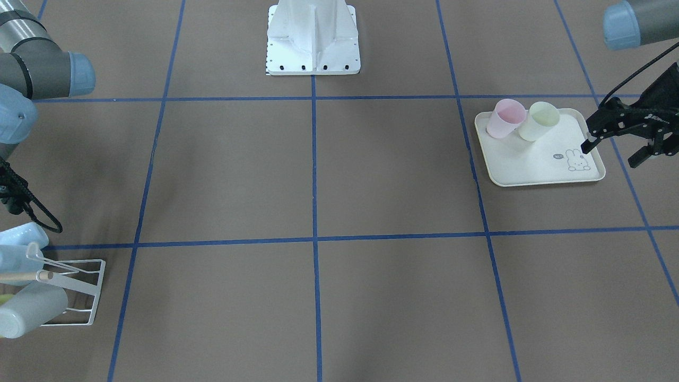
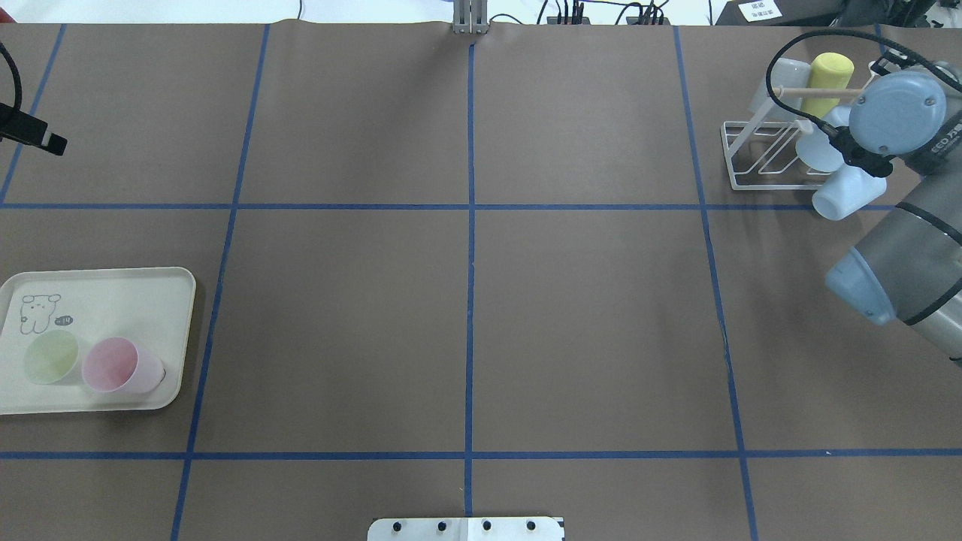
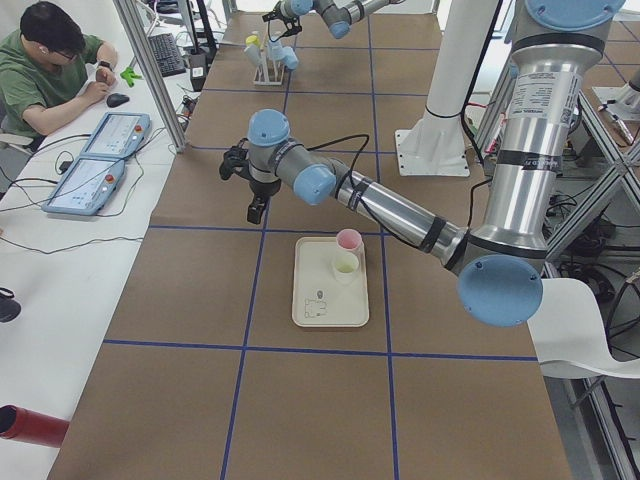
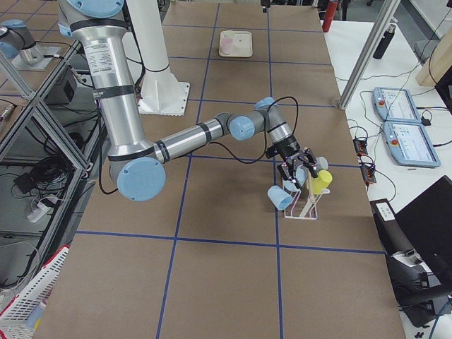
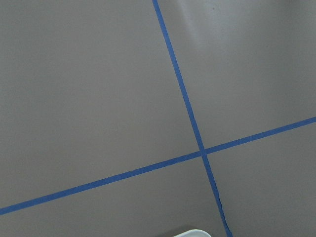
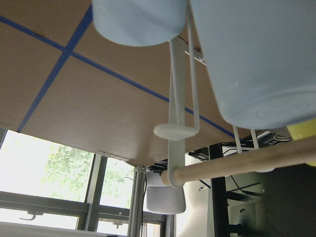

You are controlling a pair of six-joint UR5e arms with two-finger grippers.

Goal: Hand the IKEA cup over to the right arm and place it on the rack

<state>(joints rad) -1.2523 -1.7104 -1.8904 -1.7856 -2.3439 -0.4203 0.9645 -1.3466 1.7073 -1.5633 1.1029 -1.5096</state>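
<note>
Seen from overhead, the left gripper (image 1: 612, 153) comes first at the far left. It hangs above the surface near the bunny end of the tray (image 2: 161, 279) and apart from it, jaws spread wide with nothing between them. White lettering on its black body is too blurred to read.

The cream tray carries a line drawing of a bunny (image 2: 34, 312) with a small dark tag beside it, and the mark on the tag is too small to make out. A green cup (image 2: 51, 357) and a pink cup (image 2: 120, 366) stand upright side by side at the tray's near end, mouths up.

The middle of the brown surface (image 2: 466, 315) is crossed by blue tape lines.

At the far right stands the rack (image 2: 759, 161), with its wooden dowel (image 2: 815, 92) lying level across the top. A whitish cup (image 2: 782, 75) and a yellow cup (image 2: 830, 71) hang on its far side.

One pale blue cup (image 2: 848, 191) sits on a near prong. Its long axis slants down and outward from the rack, and its outer end looks closed. A second pale blue one (image 2: 815, 150) hangs just above it, partly hidden under the wrist.

The right arm (image 2: 902, 293) reaches over these, and the lettering on its wrist is not legible. The right gripper (image 4: 296, 171) is right at the rack among the blue cups; whether it grips one cannot be told
</note>
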